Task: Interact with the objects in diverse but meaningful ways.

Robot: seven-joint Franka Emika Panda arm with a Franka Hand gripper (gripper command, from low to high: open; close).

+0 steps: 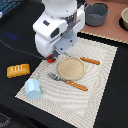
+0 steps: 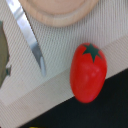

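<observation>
Bread slab (image 1: 18,70) on dark table at exterior view's left, off mat. Carton (image 1: 33,88) on mat (image 1: 95,100) corner nearby. Tomato (image 2: 88,72) at mat edge, partly over dark table, under arm (image 1: 57,27). Claw hidden: opening, grip cannot tell. Plate (image 1: 71,68) mid-mat, fork (image 1: 67,82) beside it, knife (image 2: 29,37) near tomato. Pot (image 1: 96,14) far right.

No text, label or number can be read on anything here (both views are blurry).

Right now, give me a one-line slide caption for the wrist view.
Red round toy tomato lying at the woven placemat's edge, beside a silver knife blade and a pale wooden plate.
</observation>
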